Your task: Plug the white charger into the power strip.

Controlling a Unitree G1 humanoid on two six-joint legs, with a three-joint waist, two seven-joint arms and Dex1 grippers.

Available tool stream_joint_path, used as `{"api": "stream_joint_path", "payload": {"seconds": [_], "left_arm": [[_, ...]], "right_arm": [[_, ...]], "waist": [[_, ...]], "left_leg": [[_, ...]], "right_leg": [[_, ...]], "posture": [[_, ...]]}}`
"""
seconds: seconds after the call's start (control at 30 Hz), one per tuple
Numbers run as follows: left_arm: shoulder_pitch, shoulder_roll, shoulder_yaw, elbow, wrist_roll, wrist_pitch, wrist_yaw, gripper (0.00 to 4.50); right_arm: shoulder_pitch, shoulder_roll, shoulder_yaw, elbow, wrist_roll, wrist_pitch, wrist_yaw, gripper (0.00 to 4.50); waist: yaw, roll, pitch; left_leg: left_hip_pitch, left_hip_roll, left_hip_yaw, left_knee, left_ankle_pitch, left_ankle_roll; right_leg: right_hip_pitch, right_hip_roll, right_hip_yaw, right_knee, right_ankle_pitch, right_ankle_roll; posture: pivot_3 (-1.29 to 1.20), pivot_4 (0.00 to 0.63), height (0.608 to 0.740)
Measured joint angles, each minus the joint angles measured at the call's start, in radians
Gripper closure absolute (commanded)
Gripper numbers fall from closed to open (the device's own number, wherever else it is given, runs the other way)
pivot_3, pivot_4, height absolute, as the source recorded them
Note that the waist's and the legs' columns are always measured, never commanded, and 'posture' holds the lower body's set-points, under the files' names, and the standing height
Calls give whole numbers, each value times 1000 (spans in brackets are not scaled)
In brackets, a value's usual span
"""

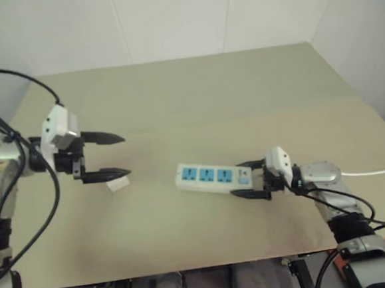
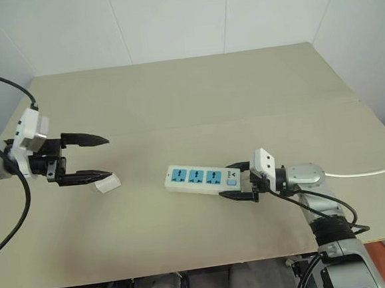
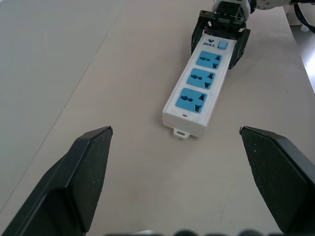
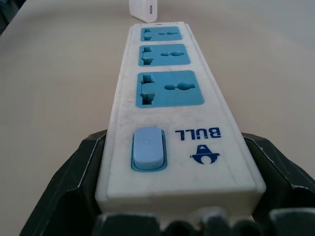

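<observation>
On the pale beige tabletop [image 1: 196,103], the robot's left gripper [image 1: 113,155] hangs with its two black fingers spread wide and nothing between them, well above the small plain white plastic cube-shaped charger [image 1: 118,184], which lies on the left part of the table, directly under the lower fingertip. The elongated white plastic power strip [image 1: 213,177] with three blue socket faces lies toward the near edge, its long axis running left to right and slanting slightly nearer at its switch end. There the right gripper [image 1: 246,178] has its fingers closed against both long sides of the strip. The charger sits well apart from the strip's free end, off to the left. By this layout, the left arm is the nearer one for the pick-up.
</observation>
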Motion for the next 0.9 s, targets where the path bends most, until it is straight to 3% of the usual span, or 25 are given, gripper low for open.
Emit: {"api": "stream_joint_path", "payload": {"seconds": [0.63, 0.9], "left_arm": [[-12, 21, 1, 55, 8, 3, -46, 0], [-35, 66, -68, 137, 77, -22, -102, 0]], "right_arm": [[-16, 54, 70, 24, -31, -21, 19, 1067], [-17, 54, 90, 33, -30, -39, 46, 1067]], "waist": [[-2, 0, 0], [-3, 0, 0]], "left_leg": [[0, 0, 0, 0, 0, 0], [1, 0, 0, 0, 0, 0]], "right_leg": [[0, 0, 0, 1, 0, 0], [0, 1, 0, 2, 0, 0]], "posture": [[0, 150, 740], [0, 150, 740]]}}
